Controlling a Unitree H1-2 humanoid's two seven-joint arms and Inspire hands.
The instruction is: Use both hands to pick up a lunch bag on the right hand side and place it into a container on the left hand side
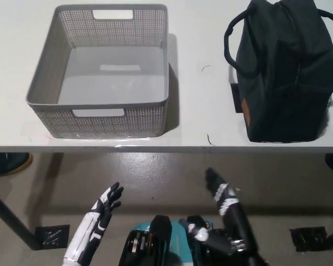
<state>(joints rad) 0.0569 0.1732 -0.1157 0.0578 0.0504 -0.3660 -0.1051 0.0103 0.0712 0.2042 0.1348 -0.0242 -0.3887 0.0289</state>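
Basically nothing grasped yet, so the step in hand is the reach, barely started. Left robot hand (106, 206), white, sits low in front of the table (200, 100) edge, about level with the table top, fingers spread apart, holding nothing. Right robot hand (222, 194), black, same height, fingers extended and apart, also empty. Both point forward toward the table.

Lunch bag (283, 72): dark, soft-sided, standing upright on the table, up and to the right of the right robot hand, well apart from it. Handle loops stick out at the bag's left and right sides; small tan patch low on its left face. Bag's near edge sits close to the table's front edge.

Container (108, 69): grey perforated basket with cut-out handles, empty, open top. It's up ahead of the left robot hand, slightly left-to-centre of it, well apart. Clear strip of table between container and lunch bag.

Next move, as a judgement: both hands need to go forward over the table and swing right, one to each side of the lunch bag, then squeeze in together. Left robot hand has the longer trip. The bag is soft, so it may buckle under side pressure; the loops could snag fingers. After that lift, carry left, lower into the container.
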